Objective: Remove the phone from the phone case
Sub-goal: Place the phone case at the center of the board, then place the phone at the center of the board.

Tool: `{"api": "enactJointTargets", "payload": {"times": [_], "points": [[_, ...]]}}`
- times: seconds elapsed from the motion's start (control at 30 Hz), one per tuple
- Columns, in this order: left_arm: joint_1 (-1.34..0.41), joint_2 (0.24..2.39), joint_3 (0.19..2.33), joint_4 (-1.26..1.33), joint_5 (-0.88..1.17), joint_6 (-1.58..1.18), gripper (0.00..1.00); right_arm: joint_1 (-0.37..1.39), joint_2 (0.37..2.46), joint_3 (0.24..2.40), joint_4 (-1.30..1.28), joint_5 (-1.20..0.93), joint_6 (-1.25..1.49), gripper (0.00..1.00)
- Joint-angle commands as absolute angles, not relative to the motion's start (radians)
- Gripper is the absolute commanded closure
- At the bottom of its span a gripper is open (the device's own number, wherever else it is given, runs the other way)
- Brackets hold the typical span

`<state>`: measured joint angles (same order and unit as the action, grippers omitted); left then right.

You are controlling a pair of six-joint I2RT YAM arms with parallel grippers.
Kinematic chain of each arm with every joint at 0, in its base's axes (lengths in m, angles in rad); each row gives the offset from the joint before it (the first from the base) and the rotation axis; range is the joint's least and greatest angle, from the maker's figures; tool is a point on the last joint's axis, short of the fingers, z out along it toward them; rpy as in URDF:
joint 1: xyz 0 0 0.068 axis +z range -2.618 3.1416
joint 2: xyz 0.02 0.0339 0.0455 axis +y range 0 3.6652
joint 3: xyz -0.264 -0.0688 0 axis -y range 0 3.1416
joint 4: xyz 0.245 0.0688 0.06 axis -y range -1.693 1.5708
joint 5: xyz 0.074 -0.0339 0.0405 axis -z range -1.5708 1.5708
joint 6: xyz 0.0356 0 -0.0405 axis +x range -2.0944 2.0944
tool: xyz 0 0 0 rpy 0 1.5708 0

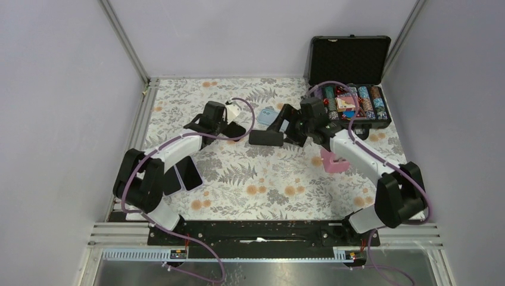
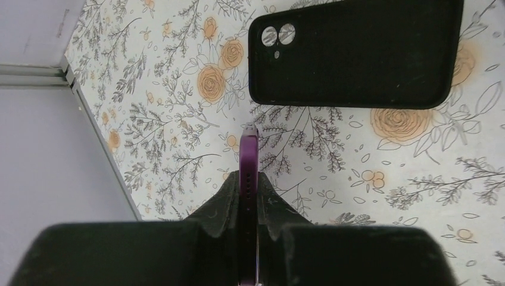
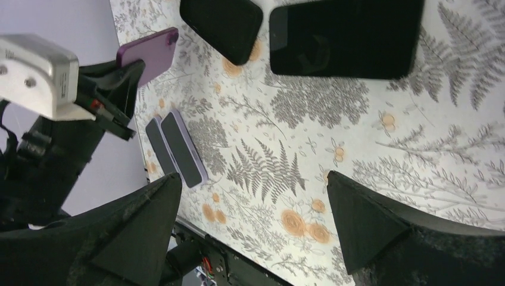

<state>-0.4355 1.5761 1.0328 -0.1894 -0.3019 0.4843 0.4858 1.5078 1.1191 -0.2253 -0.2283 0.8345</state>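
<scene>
The left claw (image 2: 247, 187) is shut tight on a purple phone (image 2: 248, 173). In the left wrist view the phone stands on its thin edge between the two fingers, and its far end sticks out past them. It is up off the worktop (image 1: 268, 185), which has a cloth with flowers and ferns on it.

The black phone case (image 2: 354, 53) lies flat on the cloth in the upper right of that view. It is apart from the phone. Two small round camera holes sit at its left end.

The right claw (image 3: 251, 177) is wide open and holds nothing. In the right wrist view its two dark fingers (image 3: 149, 220) sit at the bottom, far apart, with bare cloth between them. At the top of that view lies a shiny black phone (image 3: 345, 39), just beside the case. The purple phone shows in the upper left there, in the other claw.

In the top view, both claws are near the middle, a bit toward the top. Two more phones (image 1: 181, 174) lie side by side at the lower left, touching each other. An open chip box (image 1: 348, 59) stands at the upper right. A pink thing (image 1: 333, 162) sits by the right arm.
</scene>
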Motion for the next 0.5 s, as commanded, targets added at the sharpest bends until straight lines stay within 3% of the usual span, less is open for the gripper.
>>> {"api": "enactJointTargets", "payload": {"times": [0.0,0.1,0.47], "points": [[-0.435,1.585,1.032,-0.079,-0.367,0.579,0.98,0.461,1.418,1.011,-0.163,-0.264,0.875,0.02],[-0.46,1.607,1.017,-0.084,-0.373,0.591,0.9,0.445,1.382,0.947,-0.126,-0.276,0.911,0.04],[-0.541,1.653,0.897,-0.028,-0.428,0.632,0.85,0.43,1.358,0.888,-0.023,-0.366,0.968,0.05]]}}
